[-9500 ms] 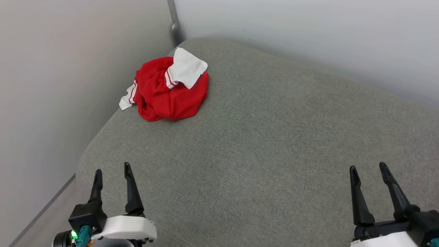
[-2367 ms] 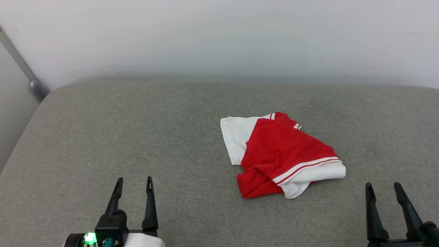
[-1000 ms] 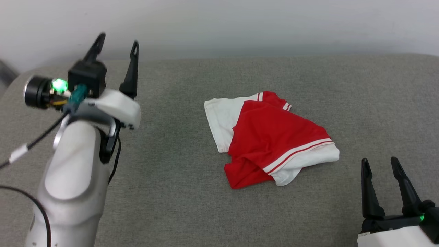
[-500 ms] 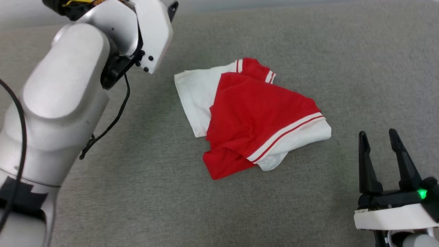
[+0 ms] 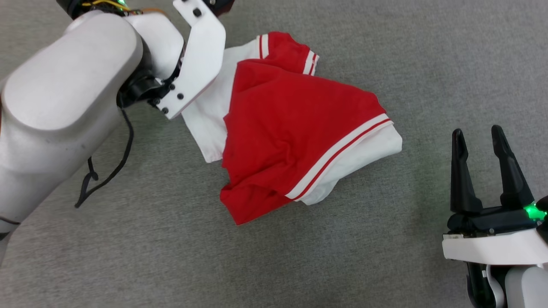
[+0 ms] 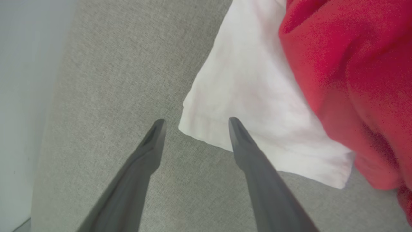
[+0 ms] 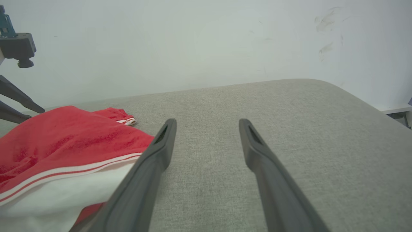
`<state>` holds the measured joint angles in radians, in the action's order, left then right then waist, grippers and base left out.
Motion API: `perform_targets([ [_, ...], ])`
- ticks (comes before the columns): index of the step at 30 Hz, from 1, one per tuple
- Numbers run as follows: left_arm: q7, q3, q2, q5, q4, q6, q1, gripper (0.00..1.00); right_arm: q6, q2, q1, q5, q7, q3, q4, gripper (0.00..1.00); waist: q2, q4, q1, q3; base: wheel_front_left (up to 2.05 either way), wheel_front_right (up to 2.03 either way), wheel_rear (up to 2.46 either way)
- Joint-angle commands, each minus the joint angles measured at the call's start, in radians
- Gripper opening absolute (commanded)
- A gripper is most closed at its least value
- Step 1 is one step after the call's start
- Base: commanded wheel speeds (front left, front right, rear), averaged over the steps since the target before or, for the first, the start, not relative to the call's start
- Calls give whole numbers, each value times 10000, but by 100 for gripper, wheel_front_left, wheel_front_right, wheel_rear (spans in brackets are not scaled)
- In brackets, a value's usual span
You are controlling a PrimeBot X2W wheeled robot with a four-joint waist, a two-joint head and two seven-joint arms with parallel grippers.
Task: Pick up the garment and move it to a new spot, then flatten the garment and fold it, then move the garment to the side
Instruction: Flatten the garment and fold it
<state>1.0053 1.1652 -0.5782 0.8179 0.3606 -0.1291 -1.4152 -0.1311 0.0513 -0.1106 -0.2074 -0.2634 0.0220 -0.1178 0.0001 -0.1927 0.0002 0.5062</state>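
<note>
The grey cushion (image 5: 141,256) carries the garment (image 5: 295,115), a bunched, soft, light heap that will likely sag when lifted, so pinching a sleeve hem seems best. Its long axis appears to run from the white sleeve (image 6: 254,96) at the head view's upper left to the striped sleeve (image 5: 364,149) at lower right; the collar is hidden. The left end effector (image 6: 194,120) hovers wide at the white sleeve's corner; the right end effector (image 5: 477,130) stands wide, empty, near the striped sleeve.
</note>
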Motion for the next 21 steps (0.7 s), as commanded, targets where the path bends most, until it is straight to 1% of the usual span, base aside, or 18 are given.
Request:
perform_targets([
  [1, 136, 219, -88, 117, -14, 9, -134, 100, 7, -21, -206, -68, -20, -24, -46, 100, -1, -244, -2, 309, 0, 0, 0],
  [6, 645, 992, -382, 350, 83, 9, -265, 100, 7, -21, -388, -201, -20, -108, -93, 100, -1, -416, -2, 705, 0, 0, 0],
  [12, 1096, 1325, -503, 422, 81, 9, 246, 100, 7, -21, -556, -249, -20, -125, -98, 100, -1, -485, -2, 979, 0, 0, 0],
  [13, 1114, 1343, -497, 447, 78, 8, 289, 0, 7, -21, -569, -245, -20, -119, -101, 100, -1, -474, -2, 992, 0, 0, 0],
  [16, 1036, 1338, -510, 485, -16, 10, 317, 0, 7, -19, -513, -181, -20, -73, -87, 100, -1, -372, -2, 897, 0, 0, 0],
  [21, 371, 1218, -457, 837, -198, 8, -72, 0, 7, -19, -217, 29, -20, -8, -19, 100, -1, 100, -2, 363, 0, 0, 0],
])
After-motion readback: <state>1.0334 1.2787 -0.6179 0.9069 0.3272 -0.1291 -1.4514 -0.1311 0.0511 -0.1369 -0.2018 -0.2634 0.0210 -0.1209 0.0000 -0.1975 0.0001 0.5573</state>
